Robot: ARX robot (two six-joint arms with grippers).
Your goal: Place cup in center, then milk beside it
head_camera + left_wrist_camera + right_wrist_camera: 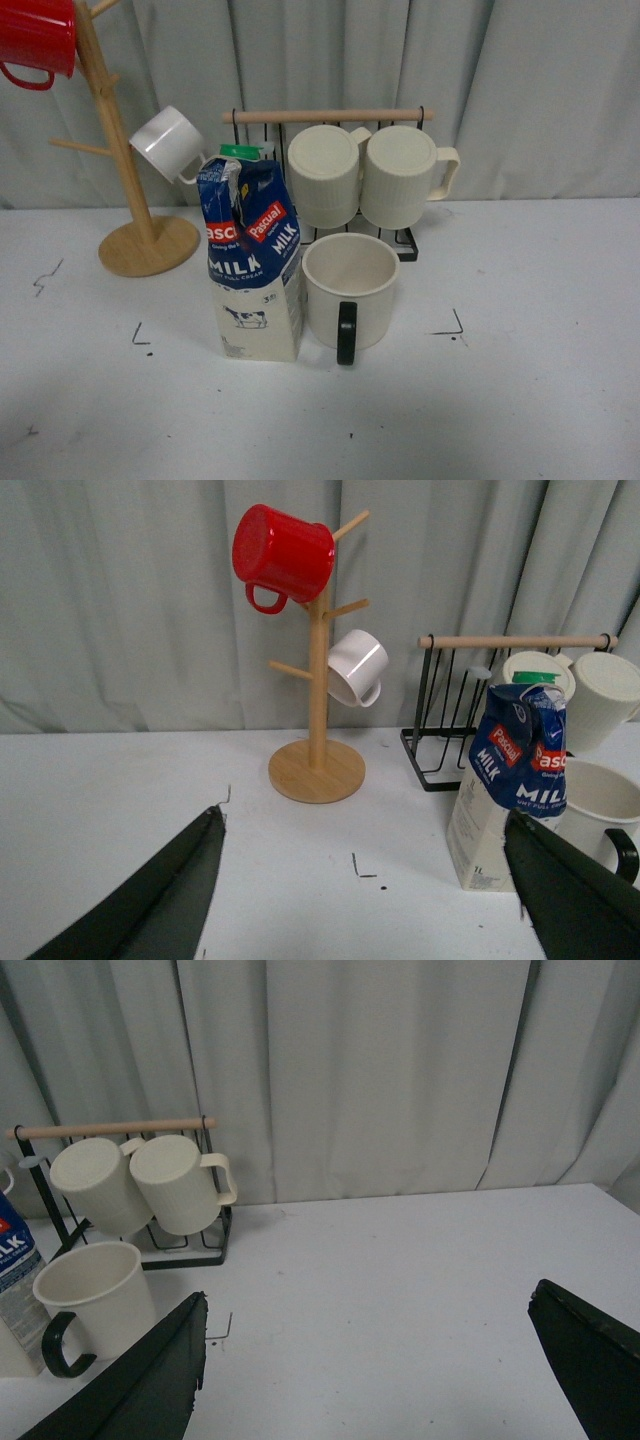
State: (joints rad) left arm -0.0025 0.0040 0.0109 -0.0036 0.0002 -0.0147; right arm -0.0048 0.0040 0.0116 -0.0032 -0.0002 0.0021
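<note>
The cup, cream-white with a dark handle facing the front, stands upright in the center patch between the black corner marks. The milk carton stands upright right next to it on its left. Both also show in the left wrist view, milk and cup, and in the right wrist view, cup and milk. Neither arm shows in the front view. My left gripper is open and empty, back from the carton. My right gripper is open and empty over bare table to the right of the cup.
A wooden mug tree with a red mug and a small white cup stands at the back left. A black wire rack with a wooden bar holds two ribbed cream mugs behind the cup. A grey curtain hangs behind.
</note>
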